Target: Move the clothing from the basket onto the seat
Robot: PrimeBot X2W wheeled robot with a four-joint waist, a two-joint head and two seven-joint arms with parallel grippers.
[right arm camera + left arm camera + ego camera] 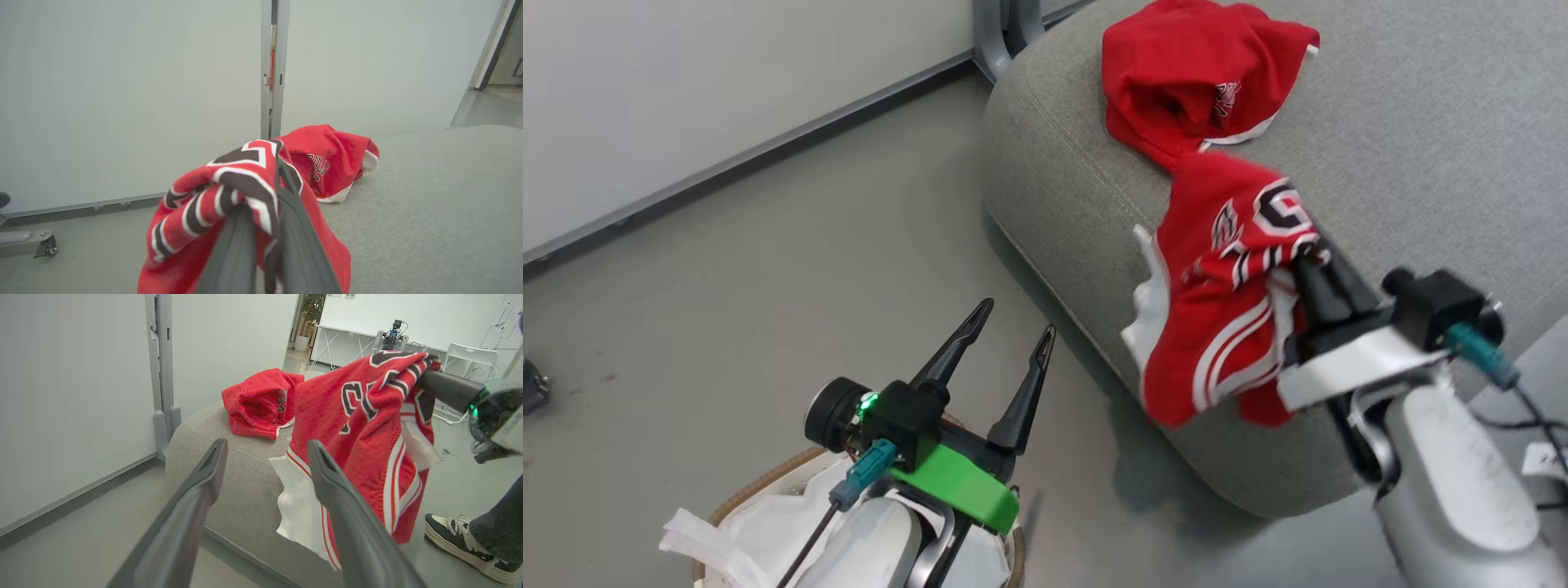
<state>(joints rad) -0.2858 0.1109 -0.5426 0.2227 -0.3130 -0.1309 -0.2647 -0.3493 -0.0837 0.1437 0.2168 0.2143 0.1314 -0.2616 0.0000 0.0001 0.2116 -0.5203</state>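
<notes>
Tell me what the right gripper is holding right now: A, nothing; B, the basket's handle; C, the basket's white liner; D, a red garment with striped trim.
D: the right gripper is shut on the red striped garment, which hangs from its fingers at the edge of the seat.

grey seat (1421, 122) sits on the floor (809, 269). crumpled red garment (1192, 73) lies on its top. striped red garment (1225, 310) hangs at its rounded edge, contact unclear. basket (756, 486) stands on the floor nearby
</notes>
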